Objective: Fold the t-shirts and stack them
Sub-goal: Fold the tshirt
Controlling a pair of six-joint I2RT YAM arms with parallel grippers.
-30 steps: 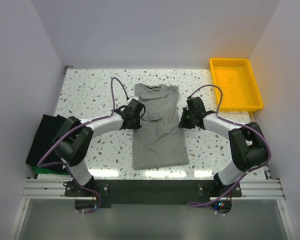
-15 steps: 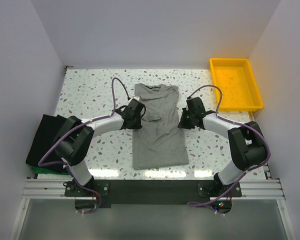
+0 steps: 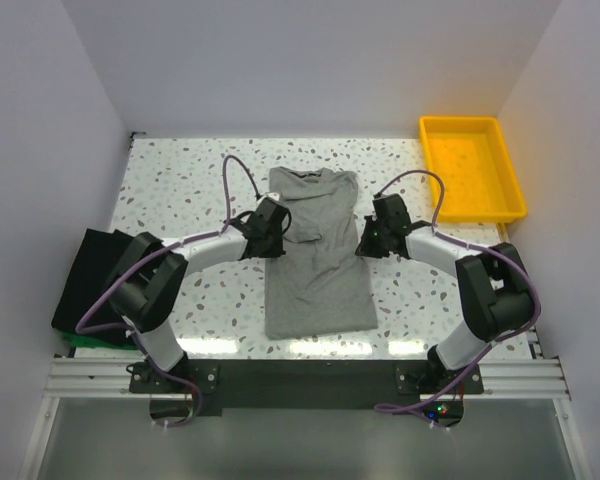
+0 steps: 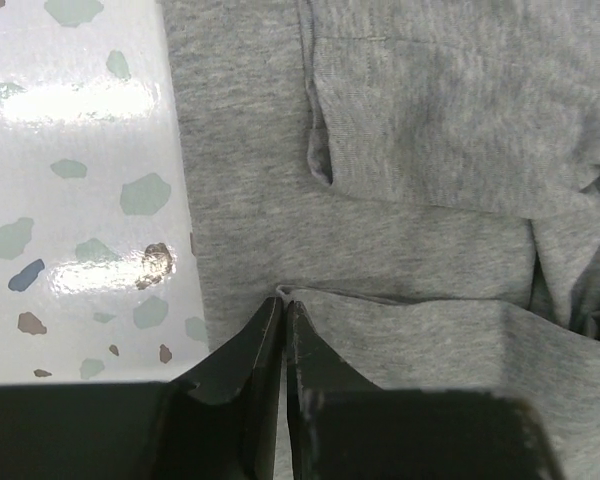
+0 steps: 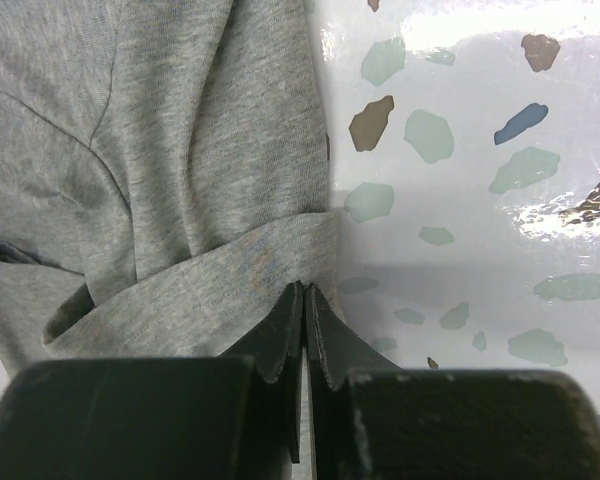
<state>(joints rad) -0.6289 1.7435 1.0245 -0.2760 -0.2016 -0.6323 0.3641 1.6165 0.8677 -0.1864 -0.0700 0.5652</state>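
The grey shirt (image 3: 315, 260) lies flat in the middle of the table (image 3: 180, 180). Its neck points to 12 o'clock and its hem to 6 o'clock. Both sleeves are tucked in, so it looks like one long strip.

The left gripper (image 4: 283, 305) sits at the shirt's 9 o'clock edge. Its jaws are almost together, and a little ridge of cloth runs right up to the tips, so it looks clamped on the shirt. The right gripper (image 5: 305, 295) sits at the 3 o'clock edge. Its jaws are pressed together on the edge of a fold.

A black shirt (image 3: 90, 270) lies folded at 8 o'clock, with a green shirt (image 3: 80, 342) peeking out under it. A yellow tray (image 3: 435, 170) sits at 2 o'clock.

I think the next fold starts from here. Each gripper has only a tiny bit of cloth, so an edge could slip out when lifted. A gripper may also hold just the top layer, and then the tucked sleeve would fall open. If one arm lifts faster, the fold would come out crooked.
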